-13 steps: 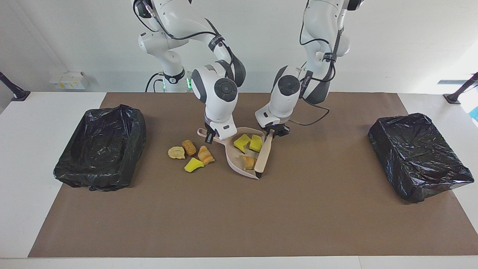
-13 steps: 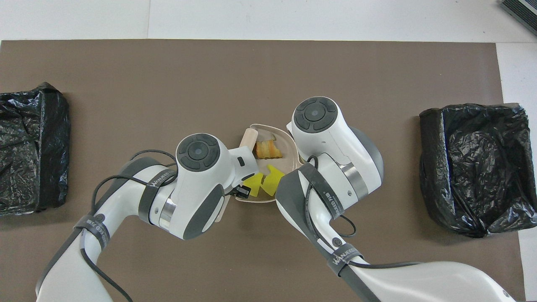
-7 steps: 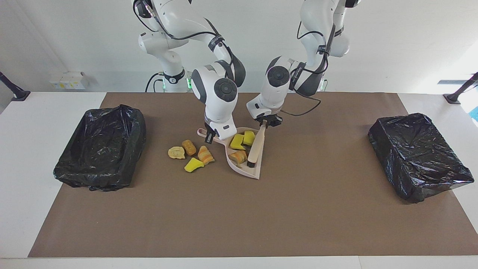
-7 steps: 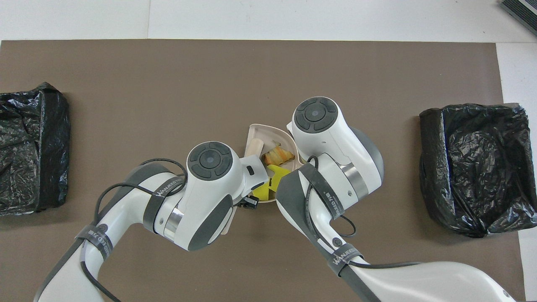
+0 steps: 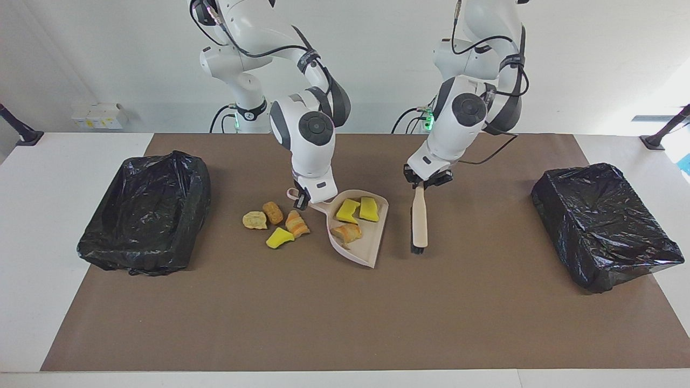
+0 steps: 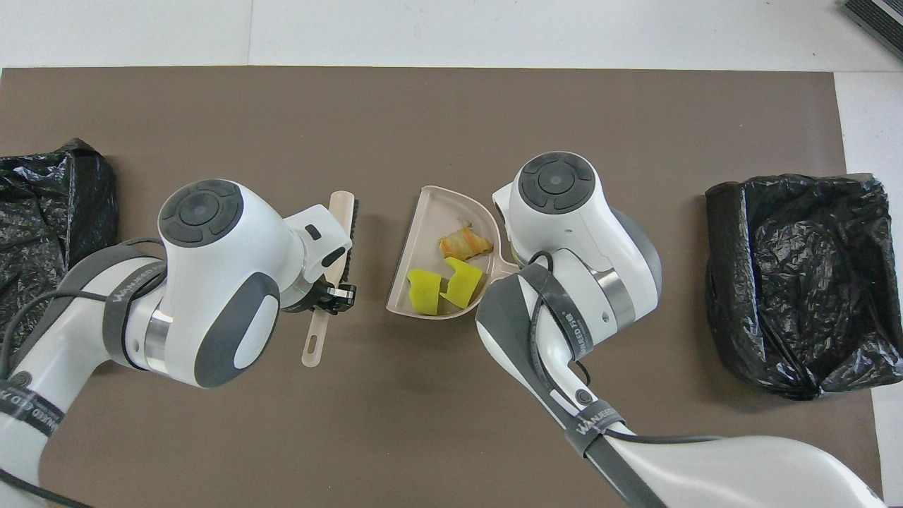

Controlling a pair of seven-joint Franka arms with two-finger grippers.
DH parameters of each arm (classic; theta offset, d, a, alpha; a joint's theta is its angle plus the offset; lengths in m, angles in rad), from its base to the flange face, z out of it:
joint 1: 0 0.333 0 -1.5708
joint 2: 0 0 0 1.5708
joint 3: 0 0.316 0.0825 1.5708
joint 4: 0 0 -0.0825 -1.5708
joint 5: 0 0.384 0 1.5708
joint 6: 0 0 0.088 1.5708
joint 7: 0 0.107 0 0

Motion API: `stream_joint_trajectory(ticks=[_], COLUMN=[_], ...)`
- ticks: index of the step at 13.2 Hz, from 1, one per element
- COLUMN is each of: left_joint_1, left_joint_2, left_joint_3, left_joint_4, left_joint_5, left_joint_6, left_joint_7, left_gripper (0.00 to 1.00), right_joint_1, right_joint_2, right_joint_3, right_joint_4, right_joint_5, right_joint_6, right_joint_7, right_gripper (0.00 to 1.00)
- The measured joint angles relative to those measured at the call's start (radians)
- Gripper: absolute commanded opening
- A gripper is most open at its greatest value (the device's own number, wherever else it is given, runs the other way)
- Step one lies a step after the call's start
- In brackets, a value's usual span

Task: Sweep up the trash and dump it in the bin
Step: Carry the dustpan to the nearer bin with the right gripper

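We are pinching the brush [image 5: 419,217] handle with our left gripper [image 5: 422,183], bristles held above the mat beside the dustpan [image 5: 372,248] | our right gripper [image 5: 301,198] is clamping the dustpan handle | three scraps [image 5: 353,215] are lying in the dustpan, four scraps [image 5: 274,222] on the mat beside it, toward the right arm's bin [image 5: 144,213].
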Motion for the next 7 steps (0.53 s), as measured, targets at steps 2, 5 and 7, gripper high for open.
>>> stream_joint_trajectory(ticks=[2,5,7], left_joint_1=[-0.004,-0.057,-0.137], left_joint_2=[-0.054,-0.128,-0.182], left_joint_3=[-0.01,-0.028,-0.037], left_joint_4=[-0.03,-0.112,-0.19], left_joint_5=[0.0,0.012,0.019], left_joint_6=[-0.026,-0.025,-0.002], left_joint_7=[-0.089,-0.262,-0.341], left_gripper=[0.0,0.0,0.0], right_joint_1=[-0.044,-0.139,-0.215], right_joint_2=[-0.037,-0.112,-0.15], right_joint_3=[-0.001,-0.002,-0.003], right_joint_4=[0.002,0.002,0.004], right_joint_5=[0.02,0.032,0.033], right_joint_6=[0.003,-0.003,-0.036], right_joint_7=[0.0,-0.038,-0.104], right_gripper=[0.0,0.0,0.0])
